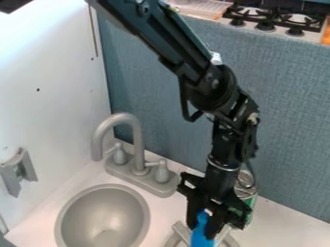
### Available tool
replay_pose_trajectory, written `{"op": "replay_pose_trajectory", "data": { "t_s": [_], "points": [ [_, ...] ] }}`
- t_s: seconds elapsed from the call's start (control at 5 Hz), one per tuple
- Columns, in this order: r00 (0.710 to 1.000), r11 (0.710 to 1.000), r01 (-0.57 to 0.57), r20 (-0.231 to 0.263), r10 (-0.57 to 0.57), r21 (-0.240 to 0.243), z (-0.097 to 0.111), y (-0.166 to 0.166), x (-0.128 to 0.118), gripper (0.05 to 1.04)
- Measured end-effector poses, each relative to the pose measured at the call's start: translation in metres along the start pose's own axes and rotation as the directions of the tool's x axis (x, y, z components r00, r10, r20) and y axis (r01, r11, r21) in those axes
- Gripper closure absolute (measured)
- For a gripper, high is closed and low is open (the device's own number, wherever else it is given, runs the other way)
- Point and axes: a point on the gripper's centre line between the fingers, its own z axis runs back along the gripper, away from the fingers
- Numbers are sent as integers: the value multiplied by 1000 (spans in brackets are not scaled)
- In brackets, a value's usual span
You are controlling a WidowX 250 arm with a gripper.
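Blue object (201, 235): bottom edge of view, right of center, between the two fingers of the pincer (203, 229). Pincer closed on it, one finger per side, pointing down. Lower end of the object is cut off by the frame, so can't tell its full shape or whether it touches anything underneath.

Gray frame (182, 231) with curved parts sits right by it, showing on both sides of the pincer. Can't tell if they touch.

Round gray sink basin (104, 215) is left of that in view, set into the white tabletop (280, 226).

Green and silver can (247, 190) stands just behind the pincer, toward the right, partly hidden by the arm. Arm (184, 50) is black, comes in from the top edge and slants down to the right, then drops near vertical at the wrist.

Behind the basin: gray faucet (137, 140), curved spout, a handle on each side, one shared base. Gray bracket (19, 171) on the white wall (48, 96) at far left.

Further back, blue-gray textured panel (283, 106). Beyond its top edge, stove (270, 21) with dark grates and a row of black knobs.
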Motion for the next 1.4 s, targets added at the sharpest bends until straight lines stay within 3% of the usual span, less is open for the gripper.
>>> {"op": "replay_pose_trajectory", "data": {
  "t_s": [0.2,0.4,0.6,0.8,1.0,1.2,1.4],
  "points": [
    [1000,999,10,20,-9,-49,4,-5,-7,734],
    [999,998,-12,29,14,-55,27,-4,-21,734],
    [995,995,-97,-32,96,-6,43,6,-51,734],
    [976,985,-173,-132,174,18,34,22,-80,734],
    [953,966,-256,-171,250,-17,20,54,-99,734],
    [958,967,-254,-147,247,-35,8,69,-103,734],
    [971,973,-225,-87,221,-42,5,78,-95,734]
  ]
}}
